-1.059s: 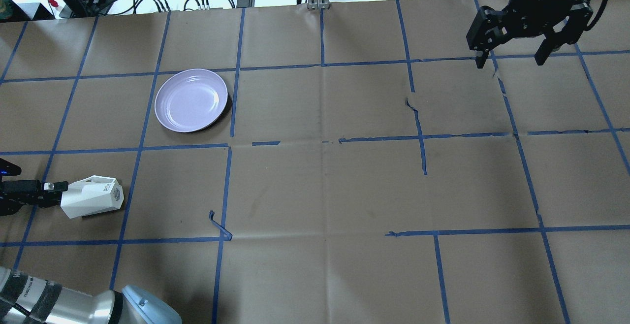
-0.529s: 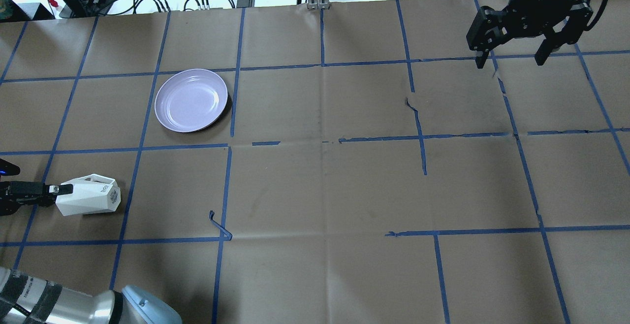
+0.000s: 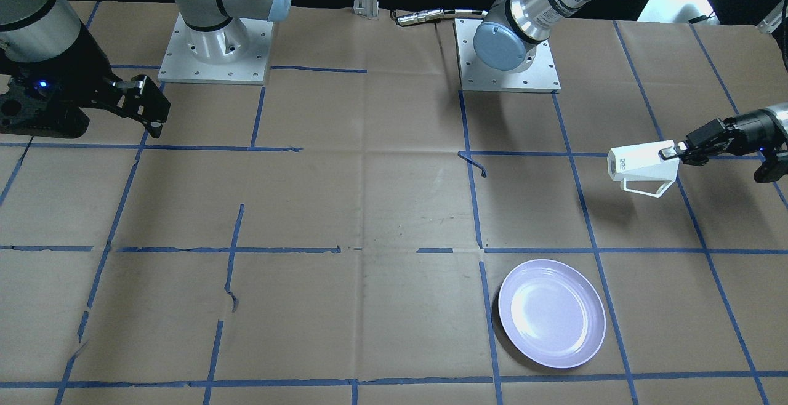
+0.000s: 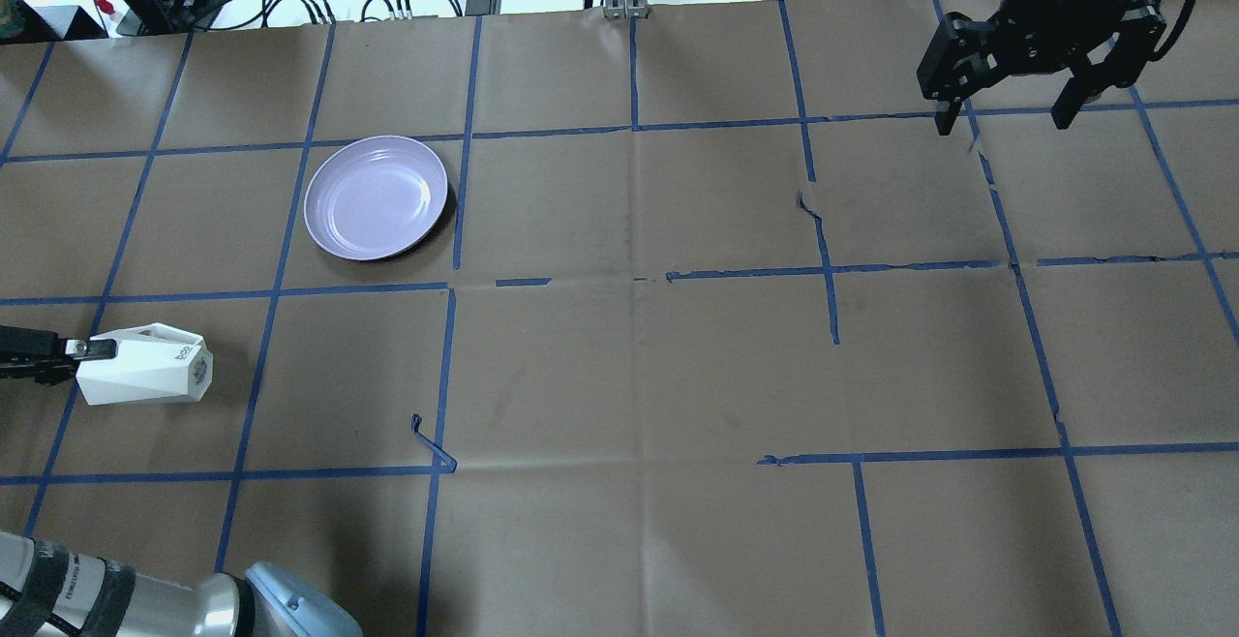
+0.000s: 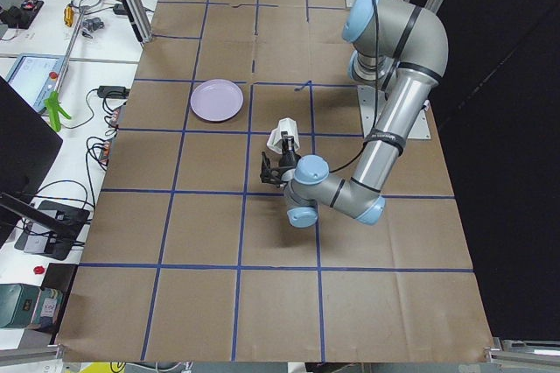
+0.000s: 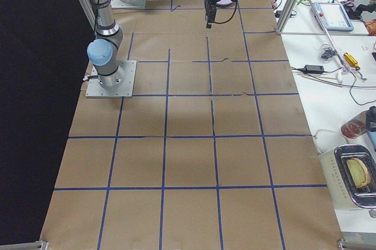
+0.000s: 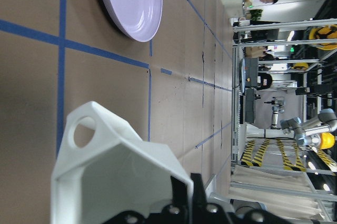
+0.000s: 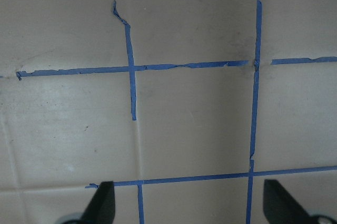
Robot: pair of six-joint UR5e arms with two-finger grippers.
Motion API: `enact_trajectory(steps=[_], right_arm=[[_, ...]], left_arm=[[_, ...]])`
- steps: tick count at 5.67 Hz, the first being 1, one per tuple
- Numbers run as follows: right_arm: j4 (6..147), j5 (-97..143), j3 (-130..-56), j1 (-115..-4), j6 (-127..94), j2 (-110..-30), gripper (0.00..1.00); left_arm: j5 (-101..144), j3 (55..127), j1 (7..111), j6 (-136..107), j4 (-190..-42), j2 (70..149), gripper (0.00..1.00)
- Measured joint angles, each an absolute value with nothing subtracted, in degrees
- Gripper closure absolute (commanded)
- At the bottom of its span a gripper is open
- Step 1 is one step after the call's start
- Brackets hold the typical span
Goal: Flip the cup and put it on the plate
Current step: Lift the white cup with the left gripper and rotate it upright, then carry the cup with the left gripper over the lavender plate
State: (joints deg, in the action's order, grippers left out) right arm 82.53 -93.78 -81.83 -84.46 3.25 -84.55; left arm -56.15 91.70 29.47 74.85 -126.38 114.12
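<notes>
The cup [image 4: 145,366], a white mug of flat angular facets with a polygonal mouth, lay on its side in the air, its base towards the middle of the bench [image 4: 629,376] and its thin loop handle [image 7: 102,121] on the side facing the plate. The left hand [image 4: 92,349] was clenched on the wall of the cup at the rim, one finger inside the mouth. Judging by the offset shadow in the front view, the cup seemed to hang clear of the bench, though that view was too steep to be sure. The plate [image 4: 376,197], round, shallow and glossy pale lavender with a raised rim, sat on the brown paper well apart from the cup, in the next square of the blue tape [image 4: 455,221] grid. The right hand [image 4: 1004,117] hung released over the far corner, its black fingers spread and holding nothing.

Compared with a second before, the cup had shifted towards the left edge of the overhead view and lay more level, while the plate and right hand were unchanged
</notes>
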Motion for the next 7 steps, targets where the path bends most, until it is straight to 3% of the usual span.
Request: enact_trajectory(steps=[3, 7], right_arm=[[82.53, -93.79, -81.83, -84.46, 3.25, -84.55, 0.00], [82.57, -93.82, -81.83, -84.46, 3.25, -84.55, 0.00]], left_arm=[[-58.35, 90.68, 43.96, 51.14, -112.51, 98.03, 1.00], [-77.71, 89.25, 70.62, 36.28, -79.58, 98.10, 1.00]])
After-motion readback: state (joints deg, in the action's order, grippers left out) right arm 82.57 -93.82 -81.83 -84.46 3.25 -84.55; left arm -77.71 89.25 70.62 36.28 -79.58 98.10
